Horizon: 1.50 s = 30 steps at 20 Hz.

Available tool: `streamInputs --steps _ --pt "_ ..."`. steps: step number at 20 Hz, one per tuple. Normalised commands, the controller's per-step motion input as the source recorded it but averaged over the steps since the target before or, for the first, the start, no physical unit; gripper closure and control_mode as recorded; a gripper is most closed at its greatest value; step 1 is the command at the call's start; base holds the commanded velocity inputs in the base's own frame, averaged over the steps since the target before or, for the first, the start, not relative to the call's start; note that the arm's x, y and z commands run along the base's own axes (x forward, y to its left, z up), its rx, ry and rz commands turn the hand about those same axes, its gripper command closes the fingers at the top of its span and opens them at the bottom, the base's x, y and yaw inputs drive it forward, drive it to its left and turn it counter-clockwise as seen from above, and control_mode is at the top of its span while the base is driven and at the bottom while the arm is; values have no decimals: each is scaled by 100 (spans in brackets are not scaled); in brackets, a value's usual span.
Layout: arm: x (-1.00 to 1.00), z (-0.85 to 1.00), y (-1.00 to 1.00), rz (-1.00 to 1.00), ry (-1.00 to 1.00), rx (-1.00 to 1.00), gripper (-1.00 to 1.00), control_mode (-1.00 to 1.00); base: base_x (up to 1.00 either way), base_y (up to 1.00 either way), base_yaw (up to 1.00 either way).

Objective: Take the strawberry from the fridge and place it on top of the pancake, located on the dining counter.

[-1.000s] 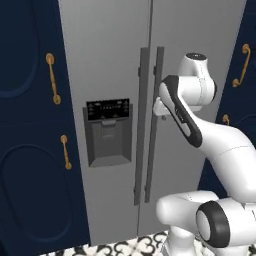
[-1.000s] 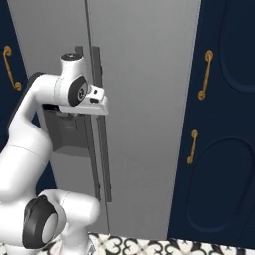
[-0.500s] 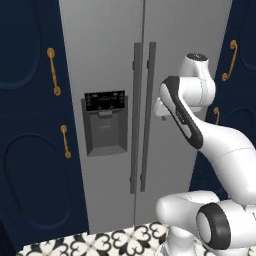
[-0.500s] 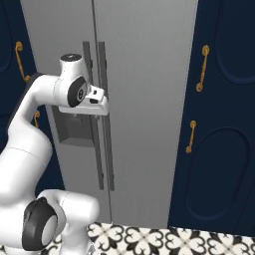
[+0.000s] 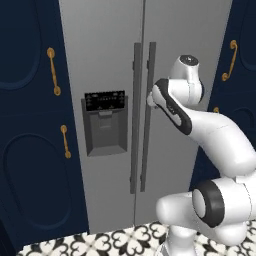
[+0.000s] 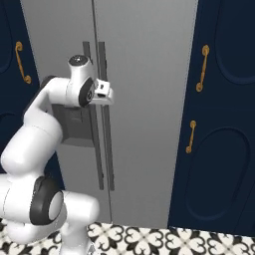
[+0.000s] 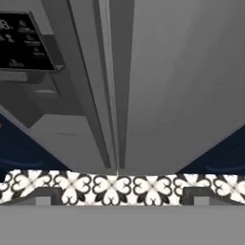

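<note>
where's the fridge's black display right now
The black display sits on the fridge's left door, above the recessed dispenser, left of the paired vertical handles.

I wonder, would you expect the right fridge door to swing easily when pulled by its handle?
Probably heavy: the right fridge door is tall and broad. Its long vertical handle looks rigid, giving closed jaws a firm hold. Smooth grey metal may be slippery, so slipping seems possible.
</note>
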Motion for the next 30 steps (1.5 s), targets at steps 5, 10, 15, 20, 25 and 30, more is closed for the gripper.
streamInputs --steps 5,10,15,20,25,30 --pt "72 10 24 -1 -25 -2 -100 -100 0 0 0" --pt "58 1 0 0 -2 0 -100 -100 0 0 0" --pt "53 0 -21 0 -1 0 -100 -100 0 0 0" --pt "60 0 -10 0 0 0 -100 -100 0 0 0" --pt "48 0 0 0 -6 0 -100 -100 0 0 0" --pt "27 -4 0 0 -11 0 -100 -100 0 0 0"
